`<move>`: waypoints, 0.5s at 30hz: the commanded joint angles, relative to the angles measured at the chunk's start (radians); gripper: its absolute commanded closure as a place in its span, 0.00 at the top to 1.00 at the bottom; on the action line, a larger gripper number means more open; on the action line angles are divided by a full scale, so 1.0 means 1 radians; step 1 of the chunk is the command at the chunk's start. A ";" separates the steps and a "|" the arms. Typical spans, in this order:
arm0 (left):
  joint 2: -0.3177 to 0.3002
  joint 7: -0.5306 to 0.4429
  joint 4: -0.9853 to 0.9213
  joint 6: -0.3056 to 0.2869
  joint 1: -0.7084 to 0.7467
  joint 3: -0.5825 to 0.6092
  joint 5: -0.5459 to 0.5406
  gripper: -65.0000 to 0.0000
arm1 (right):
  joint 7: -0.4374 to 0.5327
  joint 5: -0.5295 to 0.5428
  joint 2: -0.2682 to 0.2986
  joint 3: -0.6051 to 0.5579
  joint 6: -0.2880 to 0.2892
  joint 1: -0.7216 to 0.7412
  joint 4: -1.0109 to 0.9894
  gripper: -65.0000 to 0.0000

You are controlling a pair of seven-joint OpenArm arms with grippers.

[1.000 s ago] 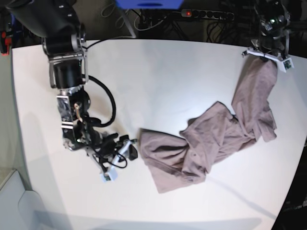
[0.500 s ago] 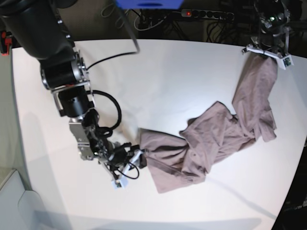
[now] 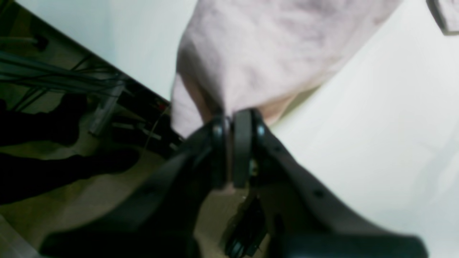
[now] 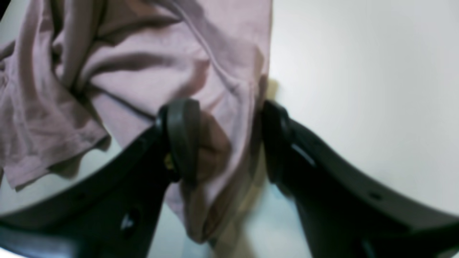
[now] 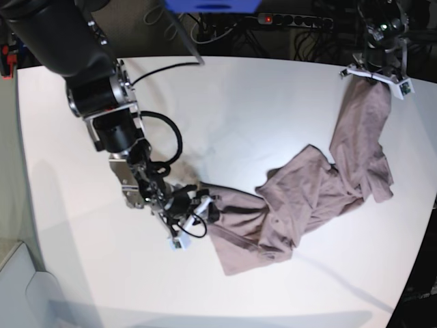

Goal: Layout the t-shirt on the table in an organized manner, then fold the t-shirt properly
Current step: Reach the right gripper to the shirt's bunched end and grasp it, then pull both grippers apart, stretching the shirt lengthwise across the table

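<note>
Fabric of the t-shirt lies bunched on the bench; my left tool pinches one edge high, right tool wide, straddling another to spread it.

the base view looks down from high above onto the whole table, both arms inside it. the left wrist view sits close behind the left gripper, facing the t-shirt and the table's far edge. the right wrist view sits close behind the right gripper, facing the same t-shirt's other end.
</note>
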 commanded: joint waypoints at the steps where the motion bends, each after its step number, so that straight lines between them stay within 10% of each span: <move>1: -0.007 -0.019 0.019 0.002 0.003 -0.001 -0.002 0.01 | 0.000 0.002 -0.004 0.002 0.001 0.024 0.012 0.43; 7: -0.007 -0.019 0.017 0.002 -0.003 -0.004 -0.002 0.01 | 0.005 0.002 -0.012 -0.023 0.001 0.023 0.020 0.00; 15: -0.015 -0.019 0.009 0.002 -0.015 -0.016 0.000 0.01 | -0.048 0.010 0.120 0.010 0.001 0.003 0.264 0.00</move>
